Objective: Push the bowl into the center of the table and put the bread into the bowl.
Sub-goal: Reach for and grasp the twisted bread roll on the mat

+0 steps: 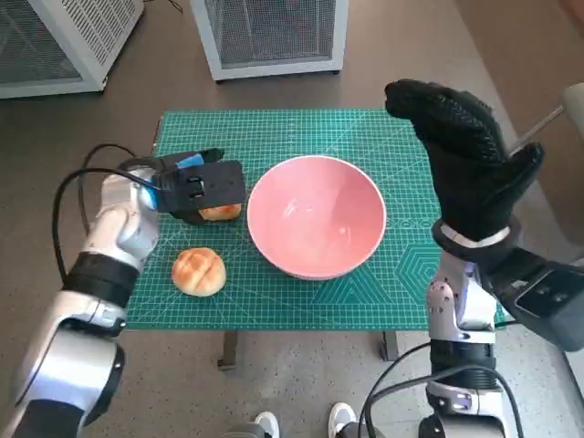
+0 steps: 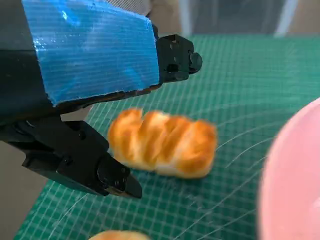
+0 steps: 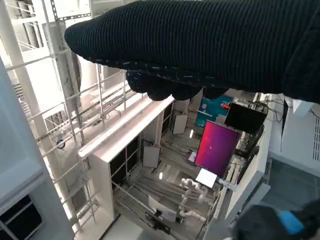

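Observation:
The pink bowl [image 1: 315,214] stands near the middle of the green mat [image 1: 274,128]; its rim shows in the left wrist view [image 2: 292,190]. A striped bread loaf [image 1: 220,213] lies just left of the bowl. My left hand [image 1: 194,185] hovers over it, holding nothing. In the left wrist view the loaf [image 2: 162,142] lies on the mat just beyond the spread black fingertips. A round bun [image 1: 198,271] sits nearer the front edge, also visible as bun [image 2: 117,235]. My gloved right hand [image 1: 461,155] is raised above the table's right side, empty.
White mesh cabinets [image 1: 274,36] stand on the floor beyond the table's far edge. A person's shoes [image 1: 266,424] show below the front edge. The right wrist view looks away from the table at shelving, under the glove [image 3: 200,45].

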Tool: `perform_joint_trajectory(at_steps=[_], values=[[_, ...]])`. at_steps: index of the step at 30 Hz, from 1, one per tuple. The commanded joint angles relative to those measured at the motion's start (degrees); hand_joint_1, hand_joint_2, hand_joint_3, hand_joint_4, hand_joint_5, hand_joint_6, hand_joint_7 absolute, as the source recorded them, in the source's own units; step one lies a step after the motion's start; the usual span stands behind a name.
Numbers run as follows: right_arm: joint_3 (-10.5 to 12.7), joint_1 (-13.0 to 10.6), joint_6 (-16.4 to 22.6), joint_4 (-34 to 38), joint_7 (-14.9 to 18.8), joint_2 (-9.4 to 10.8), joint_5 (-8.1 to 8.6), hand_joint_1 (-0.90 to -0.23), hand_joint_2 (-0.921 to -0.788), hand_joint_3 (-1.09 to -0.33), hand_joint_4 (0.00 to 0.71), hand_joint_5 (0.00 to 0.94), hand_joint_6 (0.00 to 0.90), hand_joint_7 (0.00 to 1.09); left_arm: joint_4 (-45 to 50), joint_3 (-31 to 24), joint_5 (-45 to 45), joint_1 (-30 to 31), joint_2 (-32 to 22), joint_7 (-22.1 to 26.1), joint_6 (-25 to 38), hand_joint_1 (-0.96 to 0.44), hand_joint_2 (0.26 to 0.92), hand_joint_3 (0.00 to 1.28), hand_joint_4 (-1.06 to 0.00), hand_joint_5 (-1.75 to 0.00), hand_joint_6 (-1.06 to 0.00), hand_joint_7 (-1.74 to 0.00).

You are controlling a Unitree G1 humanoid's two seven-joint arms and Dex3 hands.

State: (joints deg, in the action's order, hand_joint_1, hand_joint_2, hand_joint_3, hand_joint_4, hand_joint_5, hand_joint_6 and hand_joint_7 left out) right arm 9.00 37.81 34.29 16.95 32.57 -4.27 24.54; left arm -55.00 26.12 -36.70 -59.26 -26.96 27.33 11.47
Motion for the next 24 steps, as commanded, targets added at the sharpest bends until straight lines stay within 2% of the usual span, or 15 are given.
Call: perform_joint_trajectory(at_steps=[1,9,16,20,24], values=[[0.0,-0.9,-0.5,0.7,-0.2,0.2,0.13,-0.498,-0.921,-0.431,0.252,0.008,0.114,0.54,-6.0,1.9,-1.8,-2.9,1.5,-1.4,0.6,0.0,0.733,0.01,0.0,0.0,-0.12,-0.07],[-0.1,-1.1,-0.3,0.7,-0.4,0.4,-0.09,-0.49,-0.921,-0.429,0.261,0.01,0.117,0.54,-13.6,4.2,-3.1,-4.8,3.4,-4.1,-0.2,0.01,0.745,0.02,-0.05,-0.01,-0.15,-0.04],[-0.3,-1.2,-0.4,0.4,-0.5,0.5,-0.05,-0.487,-0.921,-0.429,0.266,0.012,0.118,0.54,-16.6,3.5,-2.0,-3.8,3.8,-10.4,-3.5,0.01,0.775,0.03,-0.14,-0.02,-0.22,-0.04],[-0.2,-1.3,-0.6,0.3,-0.5,0.6,0.08,-0.495,-0.921,-0.427,0.271,0.012,0.12,0.54,-17.3,3.5,-1.9,-3.0,3.9,-14.1,-5.6,0.04,0.801,0.04,-0.21,-0.02,-0.31,-0.05],[-0.1,-1.3,-0.8,0.3,-0.6,0.6,0.25,-0.502,-0.921,-0.414,0.274,0.012,0.127,0.54,-18.0,4.5,-2.8,-2.3,3.9,-18.2,-7.7,0.04,0.827,0.04,-0.4,-0.04,-0.42,-0.04]])
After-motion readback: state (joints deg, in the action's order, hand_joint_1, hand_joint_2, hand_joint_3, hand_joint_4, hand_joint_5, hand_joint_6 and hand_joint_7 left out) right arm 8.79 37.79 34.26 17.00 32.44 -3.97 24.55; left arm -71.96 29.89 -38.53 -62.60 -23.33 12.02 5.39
